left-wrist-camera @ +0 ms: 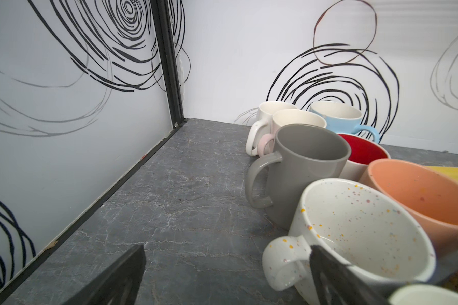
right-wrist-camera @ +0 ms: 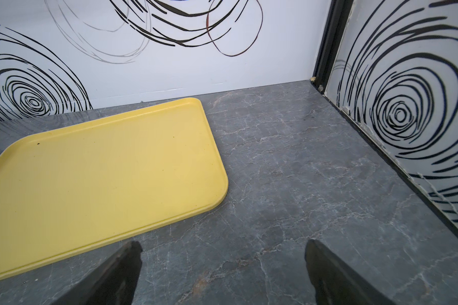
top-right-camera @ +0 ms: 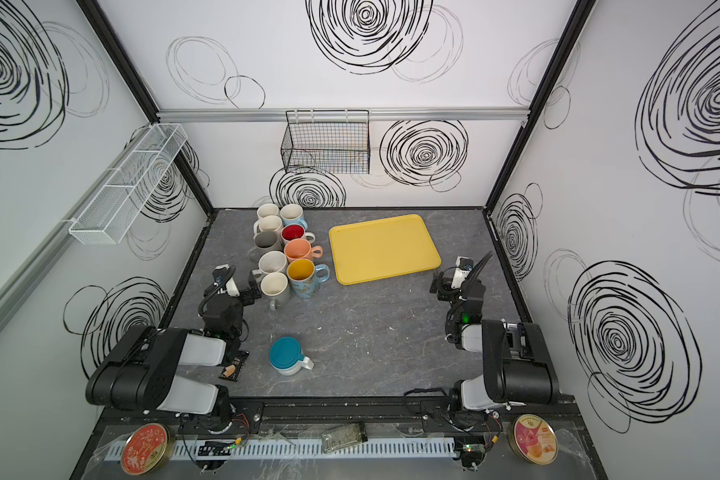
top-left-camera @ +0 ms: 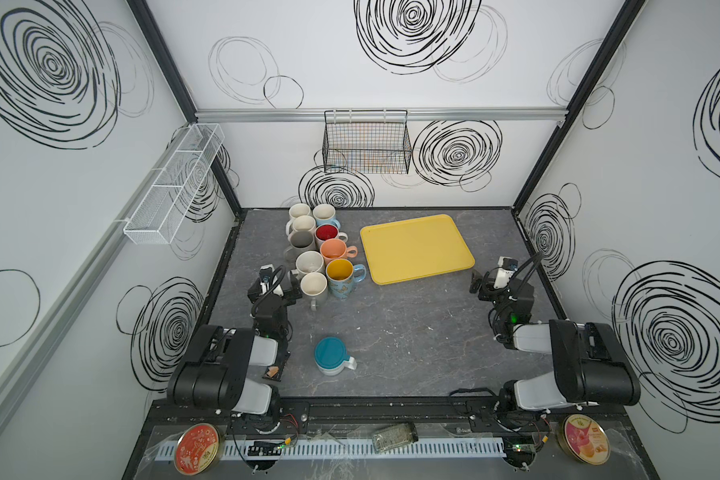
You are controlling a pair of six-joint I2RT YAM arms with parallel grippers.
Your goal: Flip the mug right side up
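mug (top-left-camera: 330,356): flipped upside down, teal bottom up, alone on the table (top-left-camera: 412,332) around 7 o'clock, near the front edge
left gripper (top-left-camera: 294,286): jaws apart, empty; mug sits at its 5 o'clock, well apart
right gripper (top-left-camera: 476,286): spread wide too, nothing in it; mug is way off at its 8 o'clock
upright mugs (top-left-camera: 321,249): bunched at 11 o'clock, right beside the left gripper
yellow tray (top-left-camera: 416,247): 1 o'clock

We see a tabletop (top-left-camera: 412,328) with a grey, marble-veined finish, smooth with a faint sheen. The yellow tray (top-left-camera: 416,249) at the far right looks like smooth, matt plastic. The grey mug (left-wrist-camera: 307,169) and its neighbours at the far left look like glossy glazed ceramic. So does the upside-down mug (top-left-camera: 331,359) nearer us, its teal base duller. The black basket (top-left-camera: 366,143) and the white basket (top-left-camera: 175,183) look like metal wire.
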